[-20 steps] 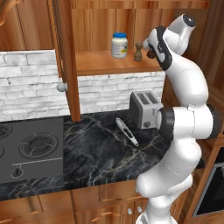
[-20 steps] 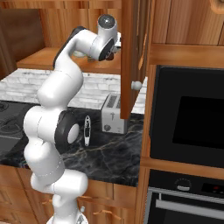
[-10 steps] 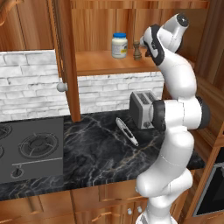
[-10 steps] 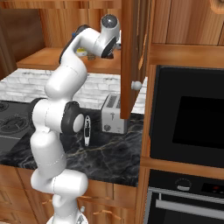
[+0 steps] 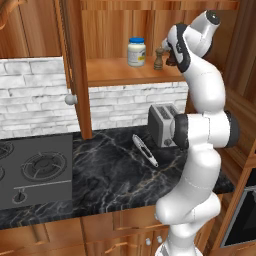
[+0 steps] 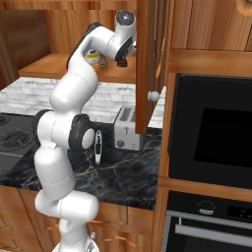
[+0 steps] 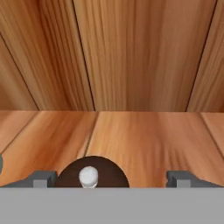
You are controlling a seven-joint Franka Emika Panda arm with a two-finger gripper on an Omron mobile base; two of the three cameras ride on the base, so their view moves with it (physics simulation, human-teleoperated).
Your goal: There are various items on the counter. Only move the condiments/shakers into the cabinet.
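You are looking at the gripper [image 7: 111,178] standing with its jaws spread wide inside the reddish-brown wooden cabinet [image 5: 115,75], gripping nothing. In the hand view, its two small dark finger tips [image 7: 43,178] are rising far apart, and between them, toward 7 o'clock, the round dark top of a shaker [image 7: 92,172] with a pale knob is showing, free of both tips. Beyond it the planked shelf and grained back wall are running smooth and warm.

From the left base view, the white jar [image 5: 136,52] with its blue lid is sitting on the shelf, and a small brown mill-shaped shaker [image 5: 159,58] is standing upright just beside it at 3 o'clock, near the hand. Below, on the black veined marble counter [image 5: 110,170], the boxy silver toaster [image 5: 162,124] is resting, with the slender silver-black utensil [image 5: 145,150] lying at its 8 o'clock.
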